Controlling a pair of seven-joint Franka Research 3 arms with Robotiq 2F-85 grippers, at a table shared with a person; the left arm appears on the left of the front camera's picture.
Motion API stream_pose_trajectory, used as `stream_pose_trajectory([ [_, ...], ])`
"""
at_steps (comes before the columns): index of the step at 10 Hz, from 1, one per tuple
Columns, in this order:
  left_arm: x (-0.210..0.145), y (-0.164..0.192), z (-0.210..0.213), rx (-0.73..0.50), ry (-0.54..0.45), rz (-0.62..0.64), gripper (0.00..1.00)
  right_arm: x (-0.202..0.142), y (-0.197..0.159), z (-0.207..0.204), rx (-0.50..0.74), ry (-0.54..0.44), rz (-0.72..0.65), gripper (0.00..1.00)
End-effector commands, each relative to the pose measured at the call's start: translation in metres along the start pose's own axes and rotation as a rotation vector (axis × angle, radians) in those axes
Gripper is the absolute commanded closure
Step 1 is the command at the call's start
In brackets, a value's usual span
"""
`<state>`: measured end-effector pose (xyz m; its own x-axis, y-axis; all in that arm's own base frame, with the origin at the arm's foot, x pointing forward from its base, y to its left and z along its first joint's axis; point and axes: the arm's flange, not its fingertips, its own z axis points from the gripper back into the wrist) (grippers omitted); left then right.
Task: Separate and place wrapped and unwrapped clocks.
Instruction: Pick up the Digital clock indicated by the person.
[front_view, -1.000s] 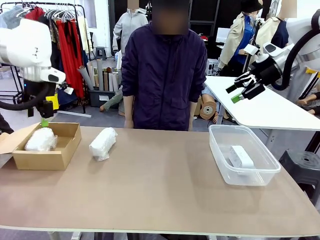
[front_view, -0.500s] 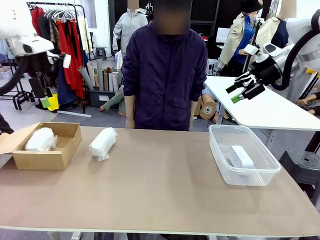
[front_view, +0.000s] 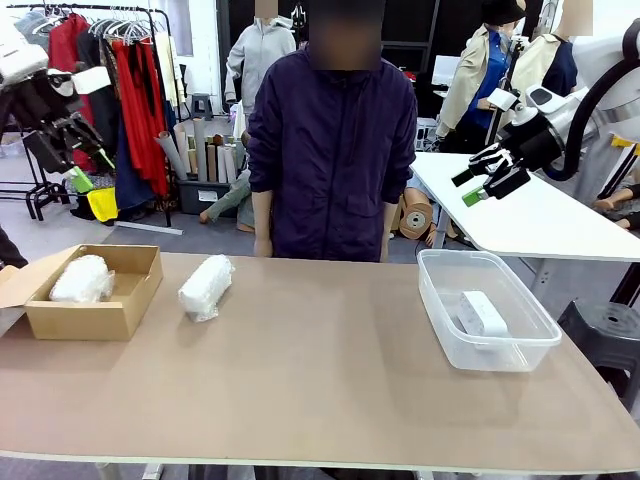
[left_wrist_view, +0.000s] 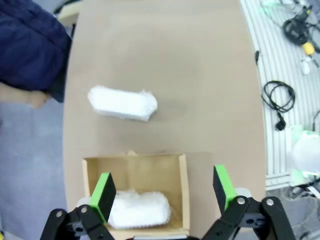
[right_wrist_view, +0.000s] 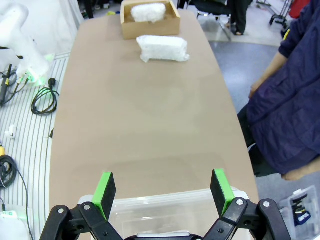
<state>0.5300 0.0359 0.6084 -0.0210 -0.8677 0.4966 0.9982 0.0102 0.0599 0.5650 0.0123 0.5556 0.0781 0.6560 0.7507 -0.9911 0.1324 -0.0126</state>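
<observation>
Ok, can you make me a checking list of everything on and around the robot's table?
Surface: brown table, flat.
Job's things: boxed bundle lying in the cardboard box; loose bundle on the table beside the box; bare clock in the clear tub.
Clutter: nothing seen.
Grippers: left gripper open, high over the box; right gripper open, raised over the tub.
Cables: black cables on the white ribbed platform beside the table.
Surroundings: person in a dark jacket at the far side; clothes rack behind.

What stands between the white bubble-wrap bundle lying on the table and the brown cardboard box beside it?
Nothing visible: only bare tabletop separates the bubble-wrap bundle from the cardboard box, which holds another wrapped bundle.
</observation>
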Motion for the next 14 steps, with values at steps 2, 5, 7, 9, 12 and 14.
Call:
stream_pose_trajectory([
  [2, -0.019, 0.027, 0.012, -0.030, -0.208, -0.035, 0.00, 0.001, 0.001, 0.000, 0.002, 0.001, 0.005, 0.00],
  [5, -0.044, 0.056, 0.017, -0.039, -0.375, 0.024, 0.00, 0.001, 0.001, 0.000, 0.002, 0.001, 0.005, 0.00],
  [7, -0.062, 0.060, 0.013, -0.034, -0.401, 0.019, 0.00, 0.001, 0.001, 0.000, 0.002, 0.001, 0.005, 0.00],
  [9, -0.074, 0.060, 0.000, -0.024, -0.378, 0.037, 0.00, 0.001, 0.001, 0.000, 0.002, 0.001, 0.005, 0.00],
  [12, -0.079, 0.048, -0.028, 0.038, -0.322, 0.090, 0.00, 0.001, 0.001, 0.000, 0.002, 0.001, 0.005, 0.00],
  [14, -0.070, 0.040, -0.034, 0.078, -0.276, 0.060, 0.00, 0.001, 0.001, 0.000, 0.002, 0.001, 0.005, 0.00],
])
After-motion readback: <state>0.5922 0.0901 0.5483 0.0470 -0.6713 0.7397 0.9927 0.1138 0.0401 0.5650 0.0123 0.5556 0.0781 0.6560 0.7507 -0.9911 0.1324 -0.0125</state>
